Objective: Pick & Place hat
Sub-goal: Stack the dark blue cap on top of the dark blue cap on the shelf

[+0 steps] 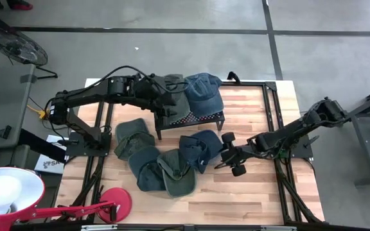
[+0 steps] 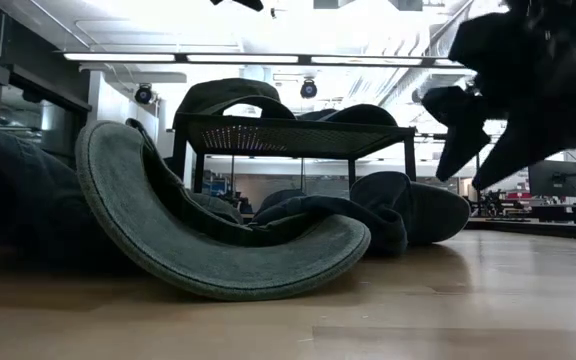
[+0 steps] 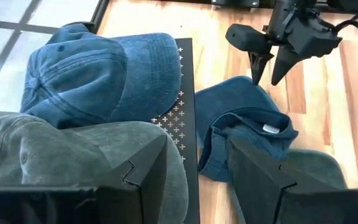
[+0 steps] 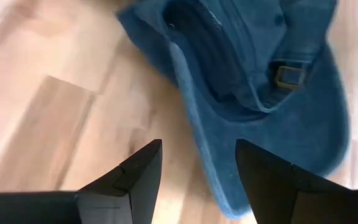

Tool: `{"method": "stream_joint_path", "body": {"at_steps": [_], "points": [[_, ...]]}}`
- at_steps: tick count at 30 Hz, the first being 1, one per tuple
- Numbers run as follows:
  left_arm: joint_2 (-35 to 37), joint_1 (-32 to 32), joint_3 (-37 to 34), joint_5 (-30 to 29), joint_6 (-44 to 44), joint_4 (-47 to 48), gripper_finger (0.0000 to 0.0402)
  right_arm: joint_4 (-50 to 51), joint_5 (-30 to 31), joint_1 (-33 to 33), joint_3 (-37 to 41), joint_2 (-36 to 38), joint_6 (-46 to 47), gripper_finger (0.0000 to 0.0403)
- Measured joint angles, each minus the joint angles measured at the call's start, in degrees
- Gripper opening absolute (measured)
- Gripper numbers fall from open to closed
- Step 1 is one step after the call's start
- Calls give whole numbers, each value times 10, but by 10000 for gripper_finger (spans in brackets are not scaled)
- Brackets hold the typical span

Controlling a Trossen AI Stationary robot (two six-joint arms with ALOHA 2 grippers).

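Note:
A black mesh stand (image 1: 194,120) at the table's far middle bears a green hat (image 1: 175,86) and a blue hat (image 1: 203,93), crowns up. My left gripper (image 3: 197,180) hovers open over the green hat (image 3: 73,155), with the blue hat (image 3: 104,68) beyond it. Several more hats lie heaped on the wood in front of the stand. The rightmost is a blue hat (image 1: 198,147), inside up, with its strap buckle (image 4: 288,74) showing. My right gripper (image 4: 197,168) stands open just above that hat's brim (image 4: 229,143), clear of the table (image 2: 488,140).
Green and blue hats (image 1: 132,136) (image 1: 148,170) (image 1: 178,174) crowd the near left of the stand. A red lamp base (image 1: 114,204) and a white lamp head (image 1: 5,192) sit at the near left corner. Bare wood (image 1: 262,196) lies at the near right.

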State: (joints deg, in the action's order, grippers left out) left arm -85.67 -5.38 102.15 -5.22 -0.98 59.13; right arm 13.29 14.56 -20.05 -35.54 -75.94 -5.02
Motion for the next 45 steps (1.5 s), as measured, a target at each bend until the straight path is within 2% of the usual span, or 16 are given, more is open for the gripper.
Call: {"method": "stream_joint_path", "body": {"at_steps": [16, 23, 33, 38, 45], "points": [[0, 7, 0, -9, -40, 0, 163, -79, 49, 5, 70, -2, -1, 190], [0, 6, 0, -9, -49, 0, 163, -83, 46, 5, 85, -2, 0, 134], [0, 6, 0, -9, -53, 0, 162, -102, 47, 5, 84, -2, 19, 15], [0, 6, 0, -9, -53, 0, 162, -102, 37, -1, 75, -1, 77, 12], [0, 6, 0, -9, -53, 0, 162, -40, 7, -28, -7, -1, 100, 5]]}}
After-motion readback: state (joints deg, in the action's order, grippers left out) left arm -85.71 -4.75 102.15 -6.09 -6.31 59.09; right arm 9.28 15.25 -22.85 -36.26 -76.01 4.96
